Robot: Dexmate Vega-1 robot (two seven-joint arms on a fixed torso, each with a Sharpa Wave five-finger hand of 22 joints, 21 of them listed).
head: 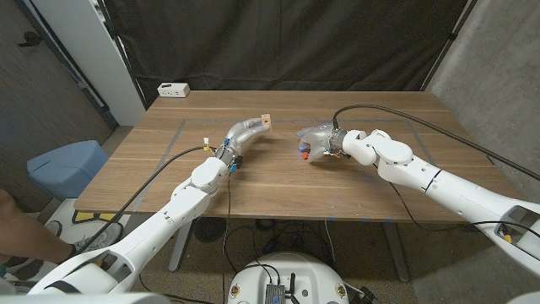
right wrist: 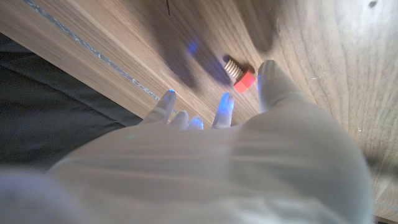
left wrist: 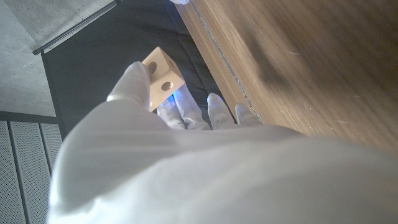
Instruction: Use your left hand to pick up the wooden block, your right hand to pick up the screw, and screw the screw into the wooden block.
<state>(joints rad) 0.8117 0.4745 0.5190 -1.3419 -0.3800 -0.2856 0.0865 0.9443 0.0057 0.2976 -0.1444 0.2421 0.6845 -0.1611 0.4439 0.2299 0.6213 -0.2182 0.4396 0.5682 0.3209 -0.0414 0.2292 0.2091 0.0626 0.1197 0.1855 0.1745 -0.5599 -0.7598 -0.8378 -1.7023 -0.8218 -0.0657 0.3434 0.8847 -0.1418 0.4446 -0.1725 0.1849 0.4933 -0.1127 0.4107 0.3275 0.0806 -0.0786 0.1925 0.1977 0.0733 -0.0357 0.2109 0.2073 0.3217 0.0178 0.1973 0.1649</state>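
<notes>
This looks like a robotics lab or test bay, not a home. A plain wooden counter (head: 278,181) stands before a black curtain (head: 278,42) hung across the far side, with bare grey concrete wall (head: 498,59) at the right. A white power strip (head: 174,89) sits at the counter's far left corner, loose cables (head: 253,232) trail on the floor beneath, and a blue stool (head: 66,165) waits at the left

Open worktop (head: 278,181) between the two hands, nothing standing in that gap. Left hand (head: 245,133) holds the wooden block (head: 266,122) raised, well apart from right hand (head: 318,142). Screw (right wrist: 240,74) lies on the wood just beside the right hand's fingers (right wrist: 225,107). White power strip (head: 174,89) at far left corner, off the path.
</notes>
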